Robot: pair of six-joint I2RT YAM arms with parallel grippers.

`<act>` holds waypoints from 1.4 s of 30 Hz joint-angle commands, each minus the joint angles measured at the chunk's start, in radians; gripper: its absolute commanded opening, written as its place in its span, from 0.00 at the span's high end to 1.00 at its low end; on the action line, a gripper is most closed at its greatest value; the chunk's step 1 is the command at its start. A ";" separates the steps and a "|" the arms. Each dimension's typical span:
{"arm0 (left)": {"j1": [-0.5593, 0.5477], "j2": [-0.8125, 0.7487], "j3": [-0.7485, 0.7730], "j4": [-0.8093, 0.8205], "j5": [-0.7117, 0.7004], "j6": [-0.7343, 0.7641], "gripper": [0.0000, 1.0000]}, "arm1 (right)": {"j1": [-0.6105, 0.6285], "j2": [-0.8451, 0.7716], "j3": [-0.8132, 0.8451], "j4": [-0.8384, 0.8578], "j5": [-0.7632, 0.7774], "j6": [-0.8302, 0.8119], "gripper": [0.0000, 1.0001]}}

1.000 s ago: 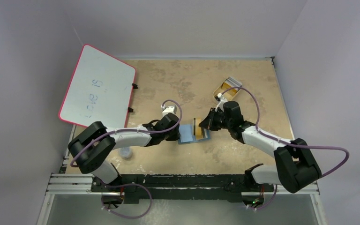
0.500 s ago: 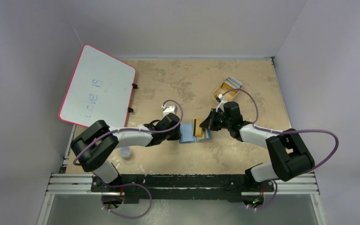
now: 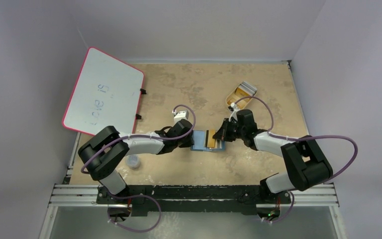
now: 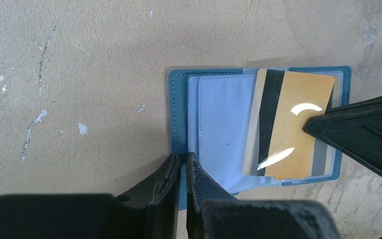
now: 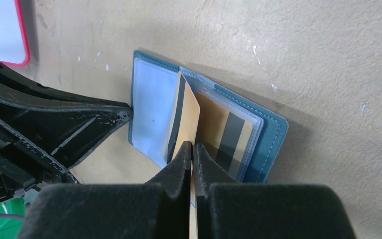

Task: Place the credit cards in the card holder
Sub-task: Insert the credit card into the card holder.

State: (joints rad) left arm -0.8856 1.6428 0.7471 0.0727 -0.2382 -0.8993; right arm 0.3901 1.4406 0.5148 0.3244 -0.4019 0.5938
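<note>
The blue card holder (image 3: 199, 141) lies open on the table, its clear pockets up; it also shows in the left wrist view (image 4: 224, 119) and the right wrist view (image 5: 151, 107). My left gripper (image 4: 183, 162) is shut on the holder's left edge and pins it. My right gripper (image 5: 193, 149) is shut on an orange-yellow credit card (image 5: 186, 119) with a dark stripe, held on edge over the holder's middle, its far end at the left pocket. The card also shows in the left wrist view (image 4: 291, 124). Another orange card (image 5: 226, 132) sits inside the right pocket.
A beige tray (image 3: 240, 94) with more orange cards stands at the back right. A pink-rimmed whiteboard (image 3: 103, 92) leans at the back left. A small clear cap (image 3: 134, 162) lies near the left arm's base.
My right gripper has moved down with the card, bringing it lower over the open holder. The left gripper has kept its grip on the holder's edge.
</note>
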 commanded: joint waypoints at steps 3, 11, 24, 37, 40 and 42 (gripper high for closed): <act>0.004 0.055 -0.008 -0.084 -0.045 -0.015 0.91 | -0.001 0.012 0.002 -0.082 0.013 -0.044 1.00; 0.004 0.064 -0.009 -0.102 -0.060 -0.032 0.91 | -0.001 0.019 0.033 -0.114 0.053 -0.056 1.00; 0.004 0.065 -0.008 -0.081 -0.035 -0.044 0.89 | 0.001 0.099 0.053 -0.094 0.021 -0.052 1.00; 0.004 0.069 -0.035 -0.040 -0.015 -0.059 0.89 | 0.031 0.133 0.064 -0.029 0.013 0.050 0.88; 0.004 0.073 -0.036 -0.032 -0.001 -0.060 0.89 | 0.031 0.124 0.084 -0.094 0.056 0.031 0.77; 0.004 0.065 -0.046 -0.019 0.005 -0.064 0.89 | 0.032 0.102 0.086 -0.137 0.070 0.024 0.71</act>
State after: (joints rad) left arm -0.8856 1.6611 0.7528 0.0967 -0.2466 -0.9550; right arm 0.4145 1.5581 0.5819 0.2974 -0.4065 0.6338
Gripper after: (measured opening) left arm 0.107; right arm 0.244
